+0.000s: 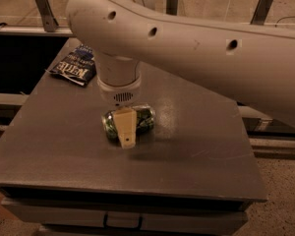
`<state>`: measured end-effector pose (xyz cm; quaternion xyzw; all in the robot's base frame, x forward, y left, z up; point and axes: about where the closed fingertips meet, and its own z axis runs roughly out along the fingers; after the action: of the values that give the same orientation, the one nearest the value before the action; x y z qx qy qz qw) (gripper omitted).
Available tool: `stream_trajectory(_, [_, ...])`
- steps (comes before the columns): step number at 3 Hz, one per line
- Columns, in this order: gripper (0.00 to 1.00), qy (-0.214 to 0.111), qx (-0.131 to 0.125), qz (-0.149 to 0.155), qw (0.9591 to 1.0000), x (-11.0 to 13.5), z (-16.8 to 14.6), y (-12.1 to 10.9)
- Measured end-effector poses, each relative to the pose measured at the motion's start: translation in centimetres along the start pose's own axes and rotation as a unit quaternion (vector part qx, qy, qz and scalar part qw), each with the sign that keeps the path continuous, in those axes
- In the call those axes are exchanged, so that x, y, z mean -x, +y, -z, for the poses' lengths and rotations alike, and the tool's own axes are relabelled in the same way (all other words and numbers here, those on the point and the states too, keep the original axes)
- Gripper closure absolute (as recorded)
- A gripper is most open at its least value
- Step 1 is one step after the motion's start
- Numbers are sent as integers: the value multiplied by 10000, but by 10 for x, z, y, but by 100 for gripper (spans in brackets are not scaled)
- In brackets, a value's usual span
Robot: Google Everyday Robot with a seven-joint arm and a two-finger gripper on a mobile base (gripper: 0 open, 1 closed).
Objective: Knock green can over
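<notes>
The green can (pixel 145 118) lies on its side near the middle of the dark grey table (pixel 201 146), its silver end facing left. My gripper (pixel 126 132) hangs straight down from the big white arm (pixel 187 43) and sits right at the can. Its cream tip covers the can's middle from the front. The part of the can behind the gripper is hidden.
A dark blue snack bag (pixel 73 66) with white lettering lies at the table's back left corner. The table's front edge (pixel 128 191) runs below, with a drawer handle under it. Rails and metal posts stand behind the table.
</notes>
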<state>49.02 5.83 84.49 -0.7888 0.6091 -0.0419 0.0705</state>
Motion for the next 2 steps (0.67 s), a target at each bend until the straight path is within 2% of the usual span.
stream_trajectory(1, [0, -523, 44, -227, 9984, -11, 16, -8])
stream_trajectory(2, [0, -1249, 59, -604, 9903, -40, 38, -18])
